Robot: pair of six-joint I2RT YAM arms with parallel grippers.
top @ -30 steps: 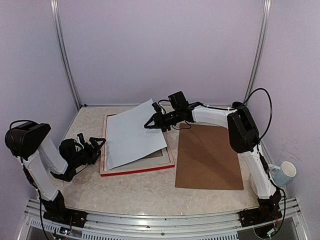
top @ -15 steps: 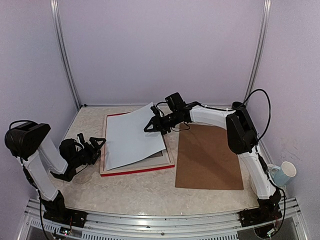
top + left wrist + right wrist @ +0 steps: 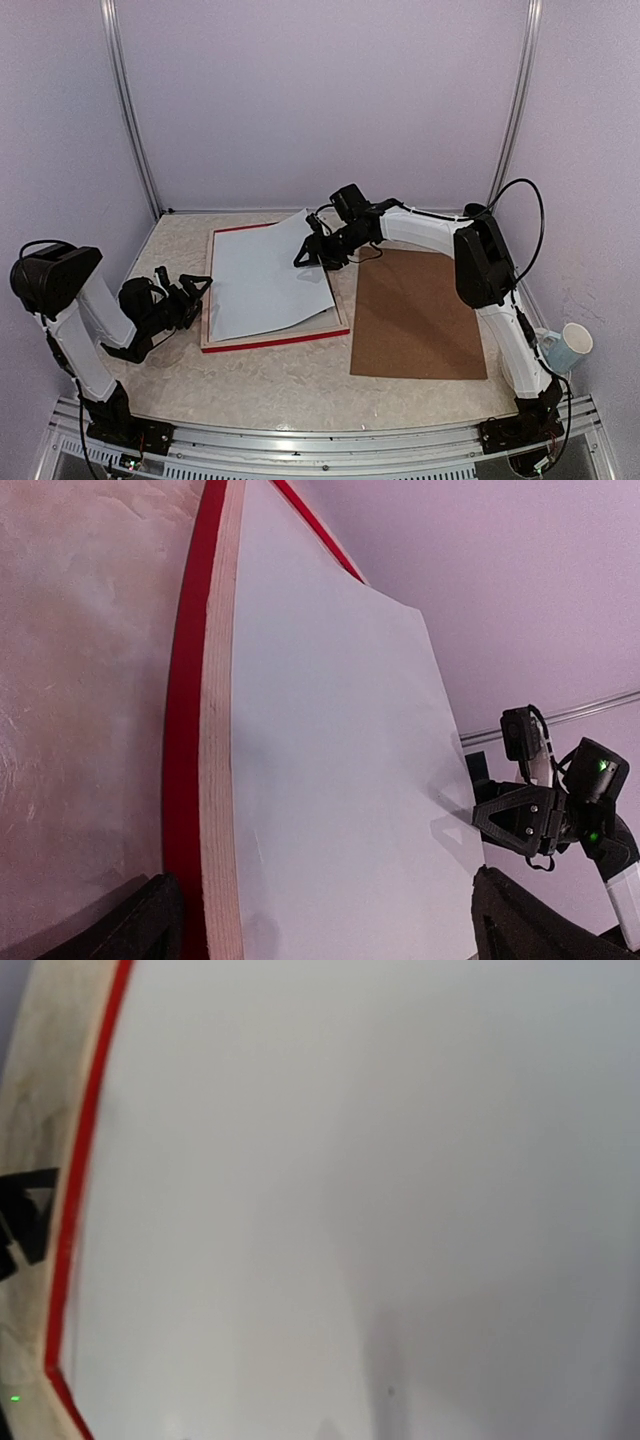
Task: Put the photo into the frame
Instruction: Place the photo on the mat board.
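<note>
Looking down, you see the photo (image 3: 265,280) lies flatter than a second ago, white back up, inside the frame (image 3: 270,343); only its right side is still raised. Your right gripper (image 3: 312,252) is at that edge; I cannot tell if it pinches the paper. The left gripper (image 3: 190,288) waits spread wide beside the frame. The seating seems nearly done.

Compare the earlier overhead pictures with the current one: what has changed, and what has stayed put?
The right gripper has lowered the raised right edge of the white sheet, which now lies flatter in the frame, its right side still raised. Whether the gripper's fingers have let go cannot be told. The left gripper, open beside the frame, the brown panel and the cup stayed put.
</note>
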